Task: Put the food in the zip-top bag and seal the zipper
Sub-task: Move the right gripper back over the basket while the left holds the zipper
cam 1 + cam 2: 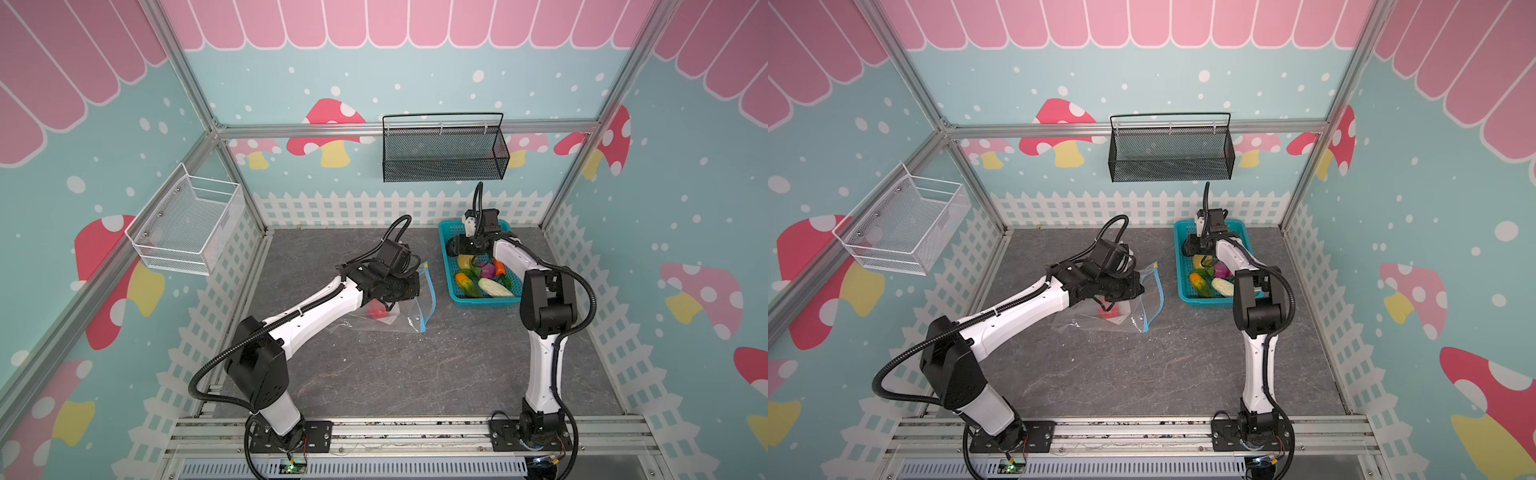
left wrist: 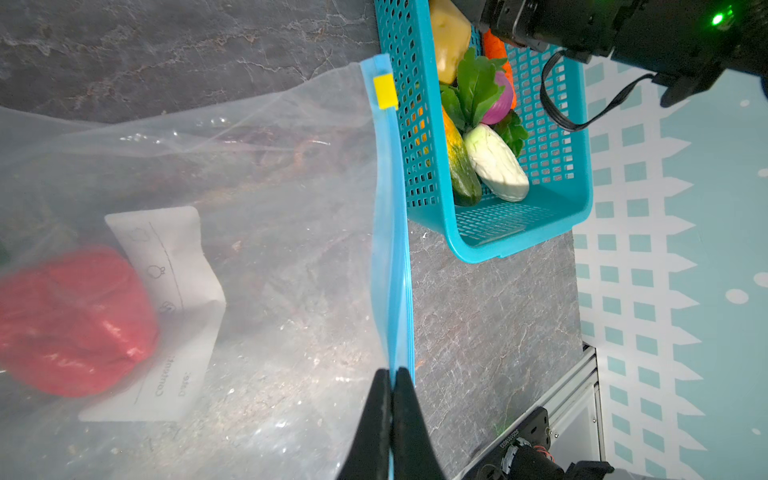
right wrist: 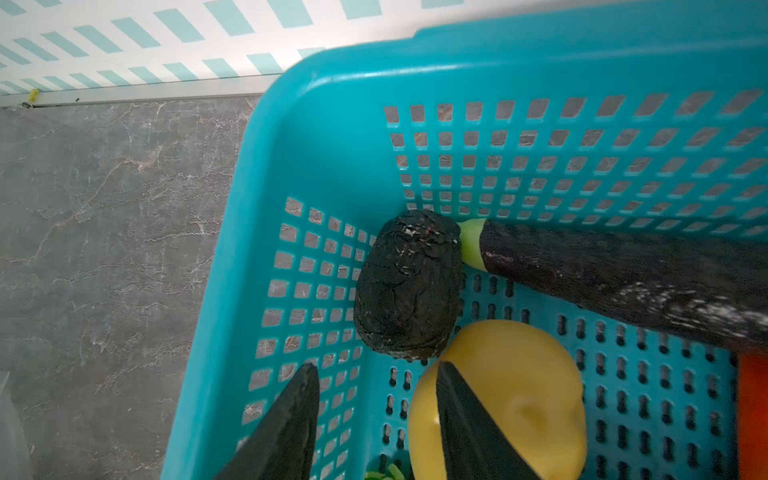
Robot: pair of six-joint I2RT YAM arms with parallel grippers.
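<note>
1. Step in hand: picking the next piece of food (image 1: 484,279) from the turquoise basket (image 3: 332,104) with the right gripper (image 3: 376,368). Its fingers stand apart with nothing between them, low in a corner of the basket.
2. Pick one target before closing. In the right wrist view one finger lies across the yellow piece (image 3: 519,395), the other over the lattice side wall, and the gap faces the lower end of a dark lump (image 3: 409,286). Centre the chosen piece between the fingers, because an off-centre pinch on a rounded toy is likely to squirt it sideways.
3. The basket wall is close to the outer finger. Descend straight, so that the finger does not catch in the lattice.
4. The left gripper (image 2: 392,374) has its fingers together, clamped on the zipper (image 2: 390,249) near its middle, away from the yellow slider tab (image 2: 384,91). Do not loosen this clamp during the pick.
5. The zip-top bag (image 2: 270,187) lies on the table (image 1: 374,374) near the basket, zipper edge towards it. A red piece (image 2: 75,320) is already inside, beside the white label (image 2: 174,270).
6. How wide the mouth gapes cannot be told. Raise the clamped lip before the delivery.
7. Lift clear of the basket rim, then release well past the zipper — not on it.
</note>
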